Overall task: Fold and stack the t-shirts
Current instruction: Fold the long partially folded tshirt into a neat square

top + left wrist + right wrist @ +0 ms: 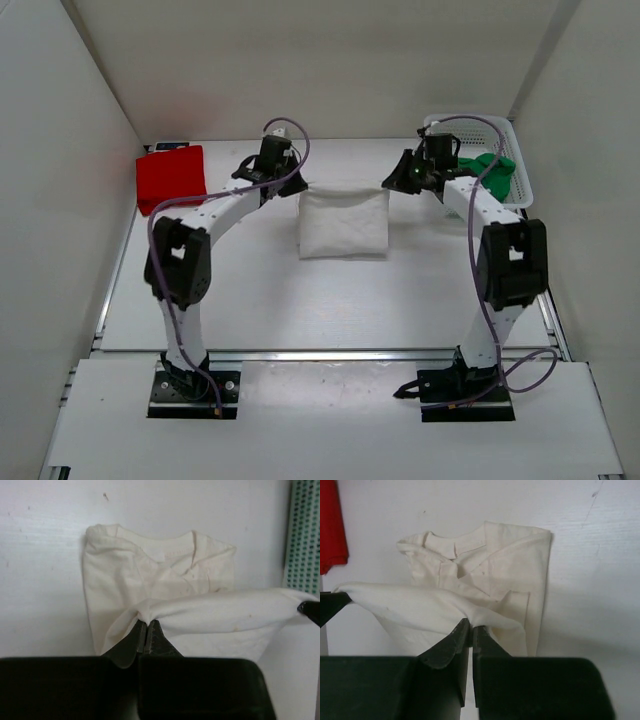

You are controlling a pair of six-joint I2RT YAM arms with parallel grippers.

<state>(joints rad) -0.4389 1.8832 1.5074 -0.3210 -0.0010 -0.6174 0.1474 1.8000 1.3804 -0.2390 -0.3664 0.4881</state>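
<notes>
The soft, creased white t-shirt [343, 228] was laid collar toward the far side, its lifted edge clamped by the left gripper [146, 626] and the right gripper [470, 625]

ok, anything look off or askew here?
Nothing much. White t-shirt lies fairly square, left gripper and right gripper each shut on its lifted edge. Only oddity: faint brownish specks on it in the wrist views.
</notes>
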